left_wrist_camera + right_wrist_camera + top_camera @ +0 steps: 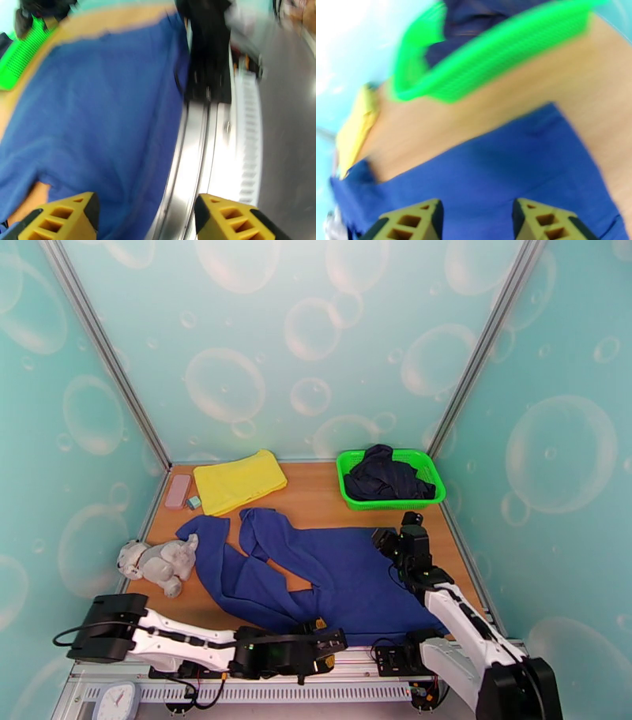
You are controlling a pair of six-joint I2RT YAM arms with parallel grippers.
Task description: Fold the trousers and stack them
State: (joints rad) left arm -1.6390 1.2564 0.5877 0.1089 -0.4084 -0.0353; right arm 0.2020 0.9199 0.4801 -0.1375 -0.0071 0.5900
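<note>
- Where the bench [316,496] meets its left edge, a grey plush dog [158,560] lies on its side, just beside the tip of one trouser leg.
- Far-left corner: pink flat case [178,491], small teal block [193,502] next to it, then a folded yellow cloth [238,481] near the far edge.
- Left gripper [145,205] sits at the near edge, about mid-bench, over the near hem of the trousers and the metal rail. Its jaws stand wide apart with nothing between them, and the wrist view is blurred.
- The trousers [316,571], royal blue, lie spread flat and unfolded across the middle of the bench. The waist part is toward the near-right and reaches the near edge; both legs run toward the far-left, rumpled, with bare wood between them.
- Right gripper [478,207] hovers over the far-right corner of the trousers, between the cloth and the basket. Its jaws are apart, with blue cloth seen below the gap and nothing clamped; whether the tips touch the cloth cannot be told.
- Far-right corner: green plastic basket [345,477], with a dark navy garment [387,473] heaped inside it.
</note>
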